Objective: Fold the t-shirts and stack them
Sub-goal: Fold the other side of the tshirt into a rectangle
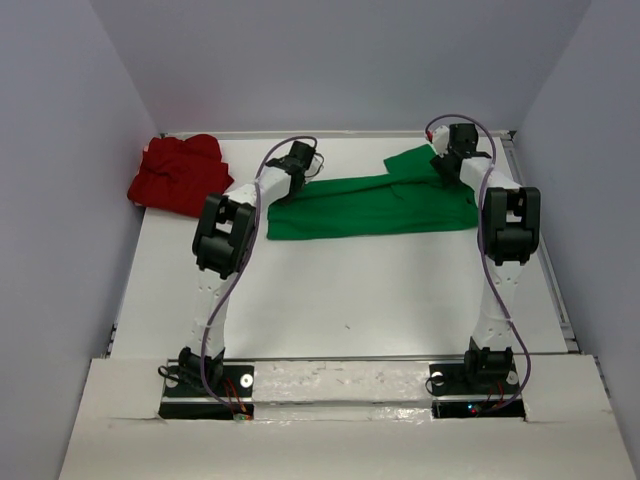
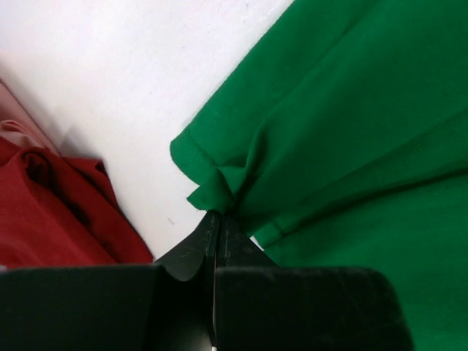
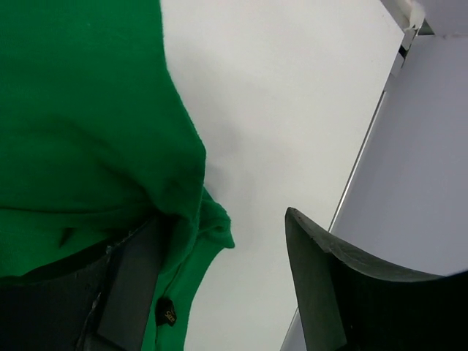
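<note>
Top view: the green t-shirt [image 1: 370,208] lies across the far half of the tabletop [image 1: 350,300], drawn out into a long band from left to right, with a flap raised at its far right end. The red t-shirt [image 1: 180,175] is a crumpled heap in the far left corner, apart from the green one. The left end effector [image 1: 297,160] is at the band's left end and the right end effector [image 1: 450,160] at its right end.

Left wrist view: the left end effector [image 2: 217,223] is closed, with a small bunched fold at the green t-shirt's [image 2: 351,110] edge pinched at its tips. The red heap [image 2: 51,212] is close by on the left.

Right wrist view: the right end effector [image 3: 219,219] stands wide open. Green cloth [image 3: 80,110] drapes against one finger only and bare tabletop shows in the gap, so nothing is gripped here.

Progress, my reading: early. The green shirt is at best part folded lengthwise, the red one is unfolded, and no stack exists. Cross-folds, the whole red shirt and the stacking remain.
</note>
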Controlling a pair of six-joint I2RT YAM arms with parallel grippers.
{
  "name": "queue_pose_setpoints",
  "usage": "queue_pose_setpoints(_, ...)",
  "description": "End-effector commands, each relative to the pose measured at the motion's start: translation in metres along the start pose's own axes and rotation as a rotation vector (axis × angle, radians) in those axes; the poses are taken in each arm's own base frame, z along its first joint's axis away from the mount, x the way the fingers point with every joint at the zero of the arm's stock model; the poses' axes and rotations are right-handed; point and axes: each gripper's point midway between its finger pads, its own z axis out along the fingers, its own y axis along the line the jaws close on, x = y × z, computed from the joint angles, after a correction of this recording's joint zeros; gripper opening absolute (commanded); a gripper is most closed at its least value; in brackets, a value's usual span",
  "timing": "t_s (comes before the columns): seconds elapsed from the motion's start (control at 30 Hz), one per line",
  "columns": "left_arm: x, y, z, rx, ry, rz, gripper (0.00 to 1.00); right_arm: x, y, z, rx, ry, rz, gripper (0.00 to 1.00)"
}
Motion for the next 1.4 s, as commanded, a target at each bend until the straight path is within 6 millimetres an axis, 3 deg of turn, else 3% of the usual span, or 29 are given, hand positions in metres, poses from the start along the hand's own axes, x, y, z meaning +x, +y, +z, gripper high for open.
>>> queue_pose_setpoints(0.0,-0.01,0.046,-0.053,-0.129,-0.049,-0.01,0.09,-0.041,-0.049,-0.044,0.075,-0.111,0.062,0.72)
queue_pose_setpoints(0.1,-0.01,0.055,-0.068,-0.146,-0.059,-0.022,0.16,-0.053,-0.063,-0.061,0.091,-0.151,0.086,0.72)
queue_pose_setpoints(0.23,-0.009,0.065,-0.088,-0.167,-0.078,-0.048,0.36,-0.072,-0.077,-0.08,0.097,-0.217,0.134,0.72)
queue_pose_setpoints(0.37,-0.006,0.069,-0.097,-0.177,-0.089,-0.06,0.47,-0.086,-0.084,-0.089,0.075,-0.253,0.179,0.72)
queue_pose_setpoints(0.6,0.002,0.073,-0.101,-0.199,-0.078,-0.043,0.49,-0.082,-0.081,-0.089,0.067,-0.234,0.161,0.73)
queue_pose_setpoints(0.7,-0.001,0.077,-0.099,-0.191,-0.103,-0.087,0.5,-0.093,-0.08,-0.084,0.048,-0.269,0.181,0.64)
queue_pose_setpoints(0.73,-0.004,0.08,-0.097,-0.152,-0.126,-0.138,0.5,-0.099,-0.074,-0.081,0.017,-0.295,0.205,0.52)
queue_pose_setpoints(0.83,-0.011,0.095,-0.097,-0.084,-0.174,-0.234,0.51,-0.115,-0.062,-0.069,-0.062,-0.317,0.26,0.32)
queue_pose_setpoints(0.9,-0.005,0.108,-0.092,-0.022,-0.197,-0.312,0.51,-0.134,-0.043,-0.06,-0.185,-0.37,0.287,0.24)
queue_pose_setpoints(1.1,0.032,0.127,-0.079,-0.018,-0.152,-0.371,0.51,-0.157,-0.007,-0.047,-0.367,-0.458,0.324,0.22)
queue_pose_setpoints(1.27,0.058,0.122,-0.076,-0.03,-0.105,-0.368,0.52,-0.167,0.025,-0.04,-0.516,-0.512,0.317,0.32)
queue_pose_setpoints(1.37,0.066,0.123,-0.076,-0.038,-0.093,-0.37,0.53,-0.168,0.042,-0.038,-0.563,-0.515,0.293,0.34)
